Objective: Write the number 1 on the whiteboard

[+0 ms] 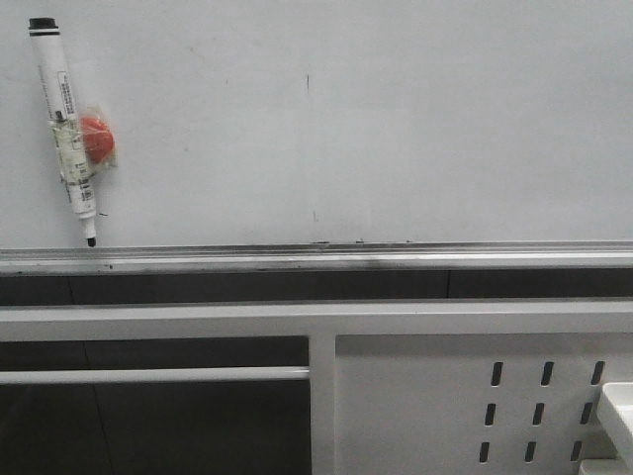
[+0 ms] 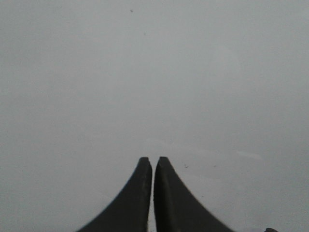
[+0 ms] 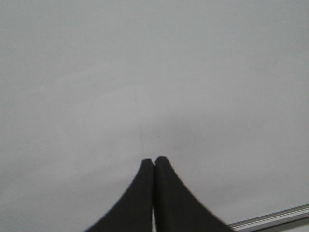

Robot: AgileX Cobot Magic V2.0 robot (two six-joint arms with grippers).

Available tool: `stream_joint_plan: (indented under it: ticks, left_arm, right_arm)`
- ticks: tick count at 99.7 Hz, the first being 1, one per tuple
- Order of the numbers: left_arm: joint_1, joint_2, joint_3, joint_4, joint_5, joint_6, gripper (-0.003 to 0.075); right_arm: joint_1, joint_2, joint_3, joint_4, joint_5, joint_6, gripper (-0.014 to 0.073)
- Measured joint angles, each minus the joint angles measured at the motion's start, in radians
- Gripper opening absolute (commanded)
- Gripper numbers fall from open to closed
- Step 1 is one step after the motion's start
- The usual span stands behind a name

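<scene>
— What sort of place is this?

— A lab or test room, by the look of it. A large whiteboard [image 1: 396, 119] with a silver rail [image 1: 316, 255] fills the wall, and a marker pen [image 1: 65, 124] hangs on it by a red magnet [image 1: 98, 140].

— Anything else?

— A white metal frame [image 1: 316, 322] stands below, with a slotted panel [image 1: 475, 406], like equipment racking.

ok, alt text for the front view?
A pale whiteboard fills the upper half of the frame, with no number 1 drawn yet. A marker pen hangs at its left beside a red magnet; a silver rail runs along the bottom edge.
</scene>
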Motion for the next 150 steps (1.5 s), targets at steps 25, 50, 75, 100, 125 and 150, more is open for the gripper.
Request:
stream_joint_plan:
  ticks: [25,50,75,100,125,150]
  left_arm:
    - [0.0,0.0,-0.011,0.096,0.162,0.0,0.0134]
    - [-0.061,0.068,-0.011,0.055,0.201,0.0,0.0411]
    - [-0.129,0.273,-0.011,0.022,0.044,0.0,0.0399]
    - [-0.336,0.634,-0.011,0.054,-0.198,-0.002,0.0399]
    - [-0.506,1.015,-0.015,0.009,-0.512,-0.002,0.0399]
    - [-0.567,1.227,-0.015,-0.059,-0.74,-0.002,0.0399]
  right_arm:
    - [0.0,0.038,-0.017,0.0,0.117,0.0,-0.007]
    - [0.11,0.131,-0.082,0.002,0.178,-0.12,-0.0069]
    - [0.178,0.227,-0.083,0.039,0.142,-0.13,-0.0069]
    - [0.255,0.266,-0.083,0.049,0.141,-0.13,-0.0069]
    - [0.326,0.266,-0.083,0.049,0.134,-0.13,-0.0069]
    - [0.347,0.266,-0.086,0.049,0.134,-0.13,-0.0069]
